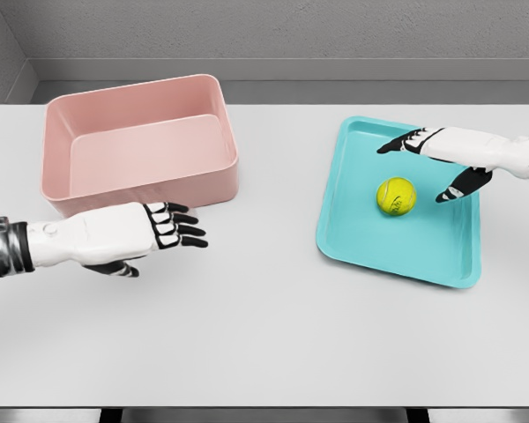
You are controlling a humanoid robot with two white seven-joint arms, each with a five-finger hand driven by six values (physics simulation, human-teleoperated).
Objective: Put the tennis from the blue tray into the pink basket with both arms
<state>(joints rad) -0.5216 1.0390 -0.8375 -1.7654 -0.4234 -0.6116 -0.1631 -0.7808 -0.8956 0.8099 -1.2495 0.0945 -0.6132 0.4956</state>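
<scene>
A yellow-green tennis ball (396,196) lies in the middle of the blue tray (361,242) on the right of the white table. My right hand (423,163) hovers over the tray just right of and behind the ball, fingers spread wide, open and not touching it. The pink basket (141,181) stands at the back left and holds nothing. My left hand (172,229) reaches in from the left edge, in front of the basket's near wall, fingers stretched out flat and open, holding nothing.
The white table (247,335) stretches wide in front of the tray and basket. A grey wall runs behind its far edge.
</scene>
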